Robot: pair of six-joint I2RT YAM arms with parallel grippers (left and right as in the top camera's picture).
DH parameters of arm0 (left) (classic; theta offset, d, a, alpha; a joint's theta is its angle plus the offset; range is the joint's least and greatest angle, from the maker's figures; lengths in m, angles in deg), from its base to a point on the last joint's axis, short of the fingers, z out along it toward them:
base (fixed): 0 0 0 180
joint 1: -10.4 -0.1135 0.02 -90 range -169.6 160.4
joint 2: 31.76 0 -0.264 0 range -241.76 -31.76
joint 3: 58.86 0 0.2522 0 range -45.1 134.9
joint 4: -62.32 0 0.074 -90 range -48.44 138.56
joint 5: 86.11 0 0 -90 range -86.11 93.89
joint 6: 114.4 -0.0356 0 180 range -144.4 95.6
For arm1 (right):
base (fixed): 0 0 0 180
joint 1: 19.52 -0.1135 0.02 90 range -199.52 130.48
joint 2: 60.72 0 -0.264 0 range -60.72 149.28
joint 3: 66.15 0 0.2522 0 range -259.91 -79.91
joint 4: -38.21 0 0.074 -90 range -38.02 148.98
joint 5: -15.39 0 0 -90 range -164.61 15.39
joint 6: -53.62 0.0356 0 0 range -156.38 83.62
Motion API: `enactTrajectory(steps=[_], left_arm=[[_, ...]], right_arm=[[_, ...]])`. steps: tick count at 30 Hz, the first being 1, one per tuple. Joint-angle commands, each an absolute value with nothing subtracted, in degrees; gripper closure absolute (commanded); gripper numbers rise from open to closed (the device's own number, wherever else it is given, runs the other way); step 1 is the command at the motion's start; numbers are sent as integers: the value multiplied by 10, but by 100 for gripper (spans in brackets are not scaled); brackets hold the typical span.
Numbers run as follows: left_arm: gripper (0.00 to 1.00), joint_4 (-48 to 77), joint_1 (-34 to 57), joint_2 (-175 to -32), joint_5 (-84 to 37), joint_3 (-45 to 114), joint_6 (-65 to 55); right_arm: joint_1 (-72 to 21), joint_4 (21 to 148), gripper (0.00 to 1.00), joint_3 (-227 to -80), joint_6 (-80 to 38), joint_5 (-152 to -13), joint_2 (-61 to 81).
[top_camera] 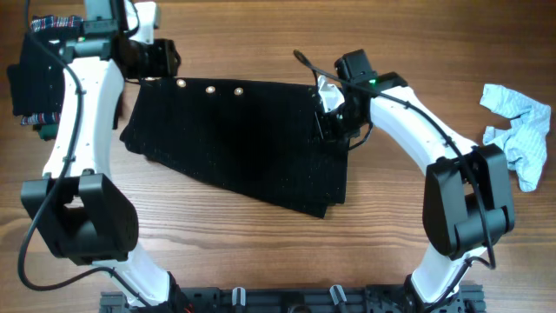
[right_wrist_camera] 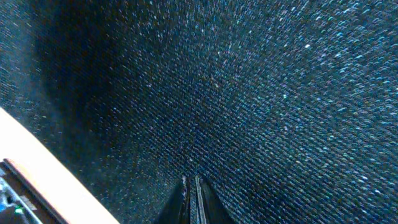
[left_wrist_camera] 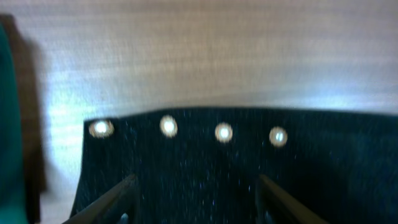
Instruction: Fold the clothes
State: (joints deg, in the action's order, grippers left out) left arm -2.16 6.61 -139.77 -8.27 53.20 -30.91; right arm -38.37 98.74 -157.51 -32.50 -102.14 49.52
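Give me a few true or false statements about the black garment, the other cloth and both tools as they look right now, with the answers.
1. The black garment lies spread on the wooden table. True.
2. The left tool is closed. False: its fingers stand apart over the garment's edge.
3. A light blue cloth lies crumpled near the right arm, apart from the black garment. True.
4. The right tool has its fingers spread wide. False: they are pressed together, right against the black fabric.
5. The garment has no fasteners. False: a row of shiny snaps runs along its far edge.
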Motion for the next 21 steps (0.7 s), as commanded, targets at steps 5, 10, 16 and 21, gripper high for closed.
enactTrajectory(steps=[5,10,16,21], left_arm=[[42,-112,79,-1416,-39,539,-319],[42,-171,79,-1418,-39,539,-319],[43,-209,79,-1436,-40,539,-316],[46,-225,79,-1473,-42,539,-313]], right_arm=[[-420,976,96,-1555,-323,-998,517],[-437,974,96,-1555,-330,-998,518],[-441,969,96,-1555,-316,-1001,548],[-441,972,96,-1555,-302,-1012,566]])
